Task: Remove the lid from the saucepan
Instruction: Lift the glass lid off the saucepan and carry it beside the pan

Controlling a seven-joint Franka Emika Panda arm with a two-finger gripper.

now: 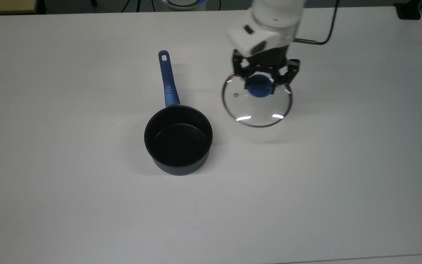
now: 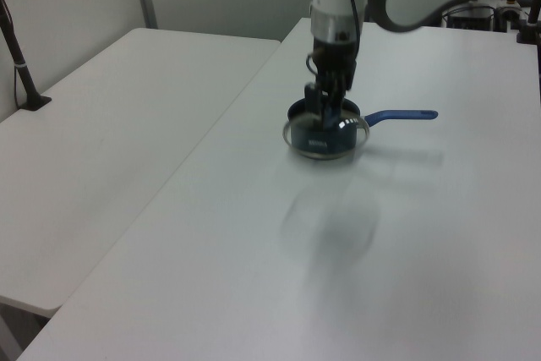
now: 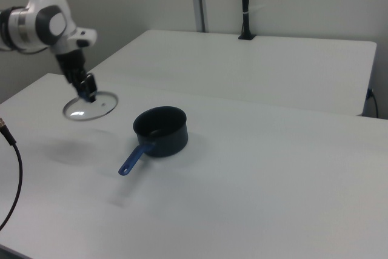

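**Top view: lid off and held aloft**

The black two-finger gripper (image 1: pixel 264 79) clamps the blue knob of the round clear glass lid (image 1: pixel 257 102), well apart from the dark navy saucepan (image 1: pixel 178 139). Lower it level, gently. The saucepan's long blue handle (image 1: pixel 167 80) points toward the top view's top.

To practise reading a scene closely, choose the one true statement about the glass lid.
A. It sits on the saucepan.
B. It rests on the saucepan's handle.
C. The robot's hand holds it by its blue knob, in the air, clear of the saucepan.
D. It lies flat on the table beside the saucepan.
C. The hand grips the blue knob of the lid, which casts a shadow on the table below; the saucepan stands open apart from it.
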